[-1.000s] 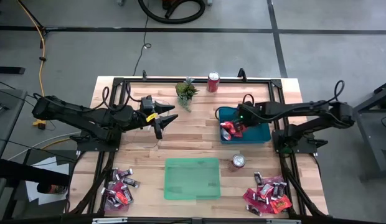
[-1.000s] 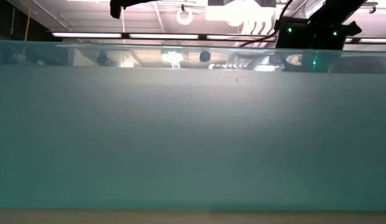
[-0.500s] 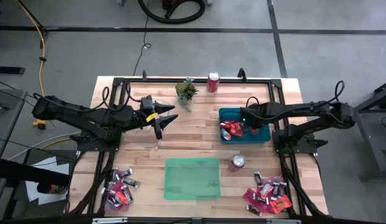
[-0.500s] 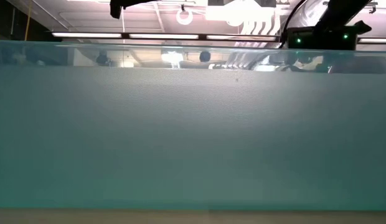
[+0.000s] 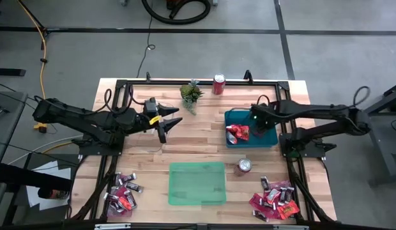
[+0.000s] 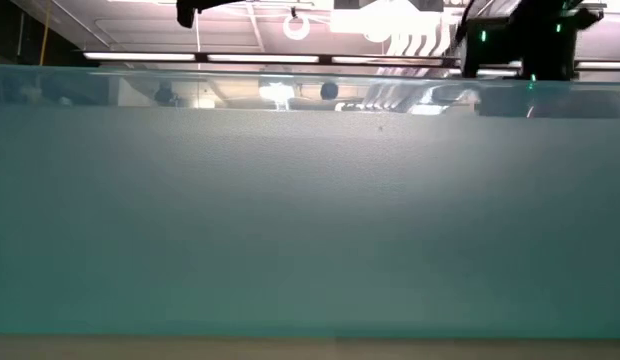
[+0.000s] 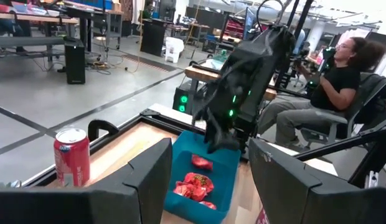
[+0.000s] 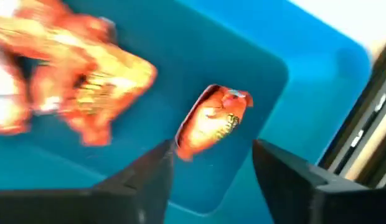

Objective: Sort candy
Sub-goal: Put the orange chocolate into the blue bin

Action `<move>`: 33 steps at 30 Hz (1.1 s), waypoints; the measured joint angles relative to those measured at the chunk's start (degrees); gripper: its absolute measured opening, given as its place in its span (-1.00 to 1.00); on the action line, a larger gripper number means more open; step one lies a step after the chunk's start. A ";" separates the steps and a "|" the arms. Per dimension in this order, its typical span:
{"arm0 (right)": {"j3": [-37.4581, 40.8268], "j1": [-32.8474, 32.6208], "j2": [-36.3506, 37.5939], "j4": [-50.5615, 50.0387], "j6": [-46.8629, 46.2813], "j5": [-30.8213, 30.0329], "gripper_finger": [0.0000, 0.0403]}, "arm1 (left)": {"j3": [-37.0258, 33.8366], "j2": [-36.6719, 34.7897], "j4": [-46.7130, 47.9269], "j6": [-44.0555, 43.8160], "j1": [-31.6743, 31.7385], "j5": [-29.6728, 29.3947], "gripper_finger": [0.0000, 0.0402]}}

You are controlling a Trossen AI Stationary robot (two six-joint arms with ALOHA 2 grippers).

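1. Left gripper (image 5: 167,124) hovers mid-table, fingers spread, empty, unchanged.
2. Right gripper (image 5: 264,122), over the blue plastic tray (image 5: 271,140), has pulled back rightward, jaws apart, nothing held.
3. Red-orange wrapped candy packet (image 8: 213,122) now lies in the tray: one piece sorted; candy piles (image 5: 274,198) remain at the near edge.

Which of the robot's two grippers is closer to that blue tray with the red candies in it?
The right one. The right gripper hangs open directly over the blue tray, above the red-orange candy lying in it. The left gripper waits open across the table, near the small green plant.
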State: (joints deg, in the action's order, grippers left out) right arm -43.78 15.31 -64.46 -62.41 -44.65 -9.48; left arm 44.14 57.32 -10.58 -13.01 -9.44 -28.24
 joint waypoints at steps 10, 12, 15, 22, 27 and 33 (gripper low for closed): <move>-6.57 -9.87 13.75 23.42 -0.98 3.08 0.26 | 0.79 0.02 2.04 -0.66 -4.72 0.75 -0.01; -6.48 -12.02 15.09 28.70 -1.68 3.08 0.26 | 4.01 0.18 8.17 -1.48 -6.38 0.83 -0.01; -6.41 -14.73 15.49 32.00 -1.80 2.64 0.26 | 12.11 2.60 25.63 -2.70 -9.33 4.36 -0.01; -6.31 -17.63 13.78 31.14 -1.70 2.21 0.26 | 24.46 14.44 58.35 -16.34 -22.99 22.83 -0.01; -6.31 -18.14 12.59 30.83 -1.38 2.21 0.26 | 23.34 23.42 60.09 -22.80 -37.47 30.01 -0.01; -6.31 -18.12 12.49 30.07 -0.32 2.17 0.26 | 23.12 34.85 60.25 -25.79 -49.49 29.12 -0.01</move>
State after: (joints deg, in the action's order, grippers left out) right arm -50.09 -2.81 -51.96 -32.34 -44.97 -7.31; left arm 67.26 92.17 49.67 -38.80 -58.93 0.89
